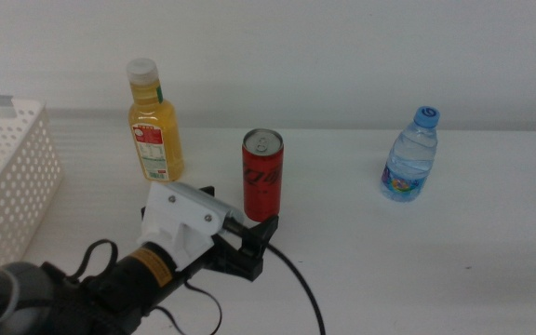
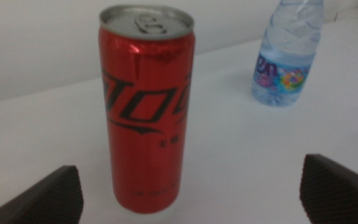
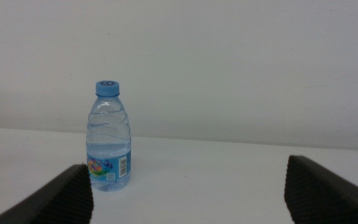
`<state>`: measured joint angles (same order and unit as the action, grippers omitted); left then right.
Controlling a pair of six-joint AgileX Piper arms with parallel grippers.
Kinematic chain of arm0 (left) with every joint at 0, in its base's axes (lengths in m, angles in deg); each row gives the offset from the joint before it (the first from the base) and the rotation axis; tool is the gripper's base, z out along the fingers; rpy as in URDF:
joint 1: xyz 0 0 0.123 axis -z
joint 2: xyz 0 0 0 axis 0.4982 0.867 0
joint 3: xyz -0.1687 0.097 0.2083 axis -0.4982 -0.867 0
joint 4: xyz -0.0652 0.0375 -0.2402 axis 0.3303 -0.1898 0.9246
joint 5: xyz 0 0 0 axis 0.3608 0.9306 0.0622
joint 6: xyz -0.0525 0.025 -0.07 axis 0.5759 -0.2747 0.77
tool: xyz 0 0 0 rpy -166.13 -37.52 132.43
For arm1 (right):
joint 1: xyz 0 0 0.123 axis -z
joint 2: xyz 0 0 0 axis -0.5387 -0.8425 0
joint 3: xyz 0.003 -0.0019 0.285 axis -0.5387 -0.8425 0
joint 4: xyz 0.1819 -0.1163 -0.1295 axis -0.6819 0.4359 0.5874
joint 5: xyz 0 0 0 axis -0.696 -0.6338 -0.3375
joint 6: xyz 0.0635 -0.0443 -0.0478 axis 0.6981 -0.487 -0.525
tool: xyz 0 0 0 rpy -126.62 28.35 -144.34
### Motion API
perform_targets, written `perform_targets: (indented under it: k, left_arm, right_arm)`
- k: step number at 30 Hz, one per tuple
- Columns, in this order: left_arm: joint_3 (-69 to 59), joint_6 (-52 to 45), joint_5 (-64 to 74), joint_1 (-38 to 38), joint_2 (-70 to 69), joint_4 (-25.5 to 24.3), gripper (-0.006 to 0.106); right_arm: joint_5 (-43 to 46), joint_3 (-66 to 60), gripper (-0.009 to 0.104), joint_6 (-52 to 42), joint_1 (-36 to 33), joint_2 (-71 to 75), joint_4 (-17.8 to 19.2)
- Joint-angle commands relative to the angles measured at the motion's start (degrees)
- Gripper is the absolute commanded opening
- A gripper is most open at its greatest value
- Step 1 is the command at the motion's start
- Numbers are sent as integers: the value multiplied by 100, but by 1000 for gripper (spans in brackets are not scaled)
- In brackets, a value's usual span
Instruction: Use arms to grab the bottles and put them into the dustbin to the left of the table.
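Left gripper [image 1: 249,244], ribbed dark jaws spread wide, sat just short of the slim glossy red soda can [image 1: 262,174]; right gripper [image 3: 188,196] gaped toward the clear rippled water bottle [image 3: 109,138].

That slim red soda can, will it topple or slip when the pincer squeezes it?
The slim red soda can stands tall on a narrow base, so a sideways nudge could probably tip it. Its glossy metal wall looks smooth and perhaps slippery. The left pincer, jaws open, hovers before it above the plain white table.
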<state>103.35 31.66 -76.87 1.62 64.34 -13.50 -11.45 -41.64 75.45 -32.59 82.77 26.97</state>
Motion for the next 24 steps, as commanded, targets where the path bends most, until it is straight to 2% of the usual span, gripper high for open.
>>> perform_targets:
  k: [1, 8, 24]
  left_arm:
    - [189, 24, 28, 48, 131, 113, 94]
    - [433, -26, 270, 48, 274, 411, 94]
    - [1248, 13, 665, 48, 789, 315, 94]
  right_arm:
    - [7, -252, 82, -40, 0, 219, 21]
    - [7, -252, 82, -40, 0, 219, 21]
    - [7, -252, 82, -40, 0, 219, 21]
